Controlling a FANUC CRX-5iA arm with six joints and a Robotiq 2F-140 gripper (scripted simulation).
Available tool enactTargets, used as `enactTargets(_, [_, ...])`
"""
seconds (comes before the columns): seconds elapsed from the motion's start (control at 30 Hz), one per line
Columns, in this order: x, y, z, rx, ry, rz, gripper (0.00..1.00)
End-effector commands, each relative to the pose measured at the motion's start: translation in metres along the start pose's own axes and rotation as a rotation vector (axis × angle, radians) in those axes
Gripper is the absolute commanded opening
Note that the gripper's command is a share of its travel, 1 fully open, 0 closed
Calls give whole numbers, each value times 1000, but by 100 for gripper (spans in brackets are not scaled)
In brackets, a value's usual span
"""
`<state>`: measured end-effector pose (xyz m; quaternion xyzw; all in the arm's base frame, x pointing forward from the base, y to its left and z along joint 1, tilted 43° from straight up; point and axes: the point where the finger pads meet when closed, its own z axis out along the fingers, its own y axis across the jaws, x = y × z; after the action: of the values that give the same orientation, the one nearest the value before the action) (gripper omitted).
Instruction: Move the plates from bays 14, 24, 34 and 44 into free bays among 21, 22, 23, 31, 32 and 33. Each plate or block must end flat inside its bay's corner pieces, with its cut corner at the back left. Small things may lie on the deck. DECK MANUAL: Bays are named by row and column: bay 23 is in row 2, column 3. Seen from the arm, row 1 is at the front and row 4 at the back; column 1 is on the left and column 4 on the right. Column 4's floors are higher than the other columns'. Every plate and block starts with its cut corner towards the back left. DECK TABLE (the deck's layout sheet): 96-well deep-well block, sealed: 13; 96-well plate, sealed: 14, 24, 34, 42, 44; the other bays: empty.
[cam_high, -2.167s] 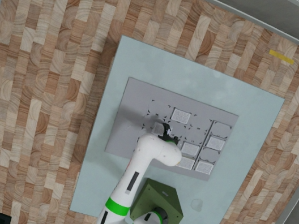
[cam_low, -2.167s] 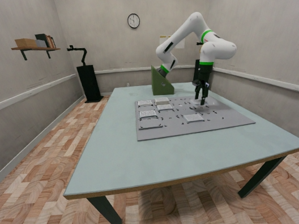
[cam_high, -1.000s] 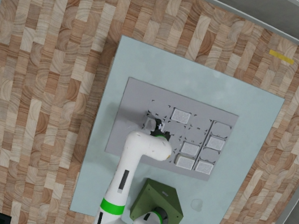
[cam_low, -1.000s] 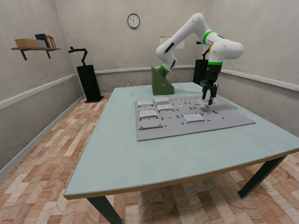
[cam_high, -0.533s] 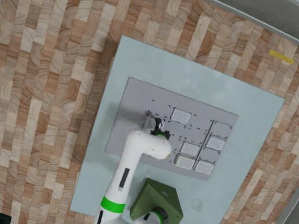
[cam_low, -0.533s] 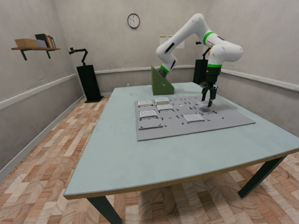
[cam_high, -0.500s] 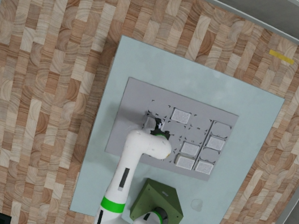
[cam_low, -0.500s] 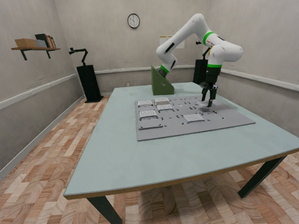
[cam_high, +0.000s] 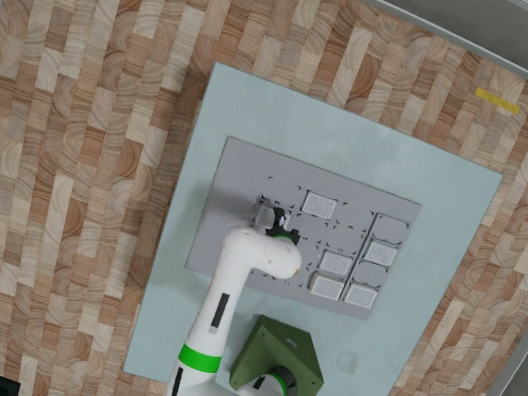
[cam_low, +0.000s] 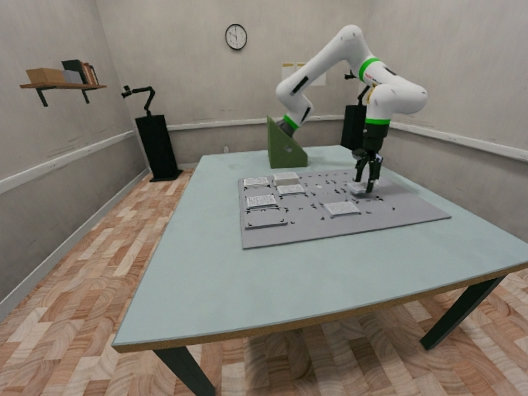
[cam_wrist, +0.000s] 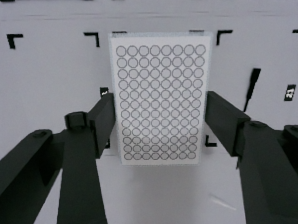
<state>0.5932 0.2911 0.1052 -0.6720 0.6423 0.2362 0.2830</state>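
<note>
Two fingers pinch the plate (cam_wrist: 159, 95); top view hides this.

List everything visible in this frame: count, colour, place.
Table: one, pale green, on the wood floor.
Deck: one, grey, on the table.
Sealed plates: five, white; held plate over the deck's left side, one at the back, one mid-deck, two in the raised right column.
Deep-well block: one, white, front row.
Rod: one, black, on the deck.
Clock: one, back wall.
Mount: one, green, table front.
Arm: one, white.
Gripper: one, black, shut on the held plate.
</note>
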Motion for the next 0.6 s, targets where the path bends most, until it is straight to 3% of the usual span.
enactTargets(0.0, [0,-1,2,2,0,0,10])
enactTargets(0.57, [0,-1,17,2,0,0,10])
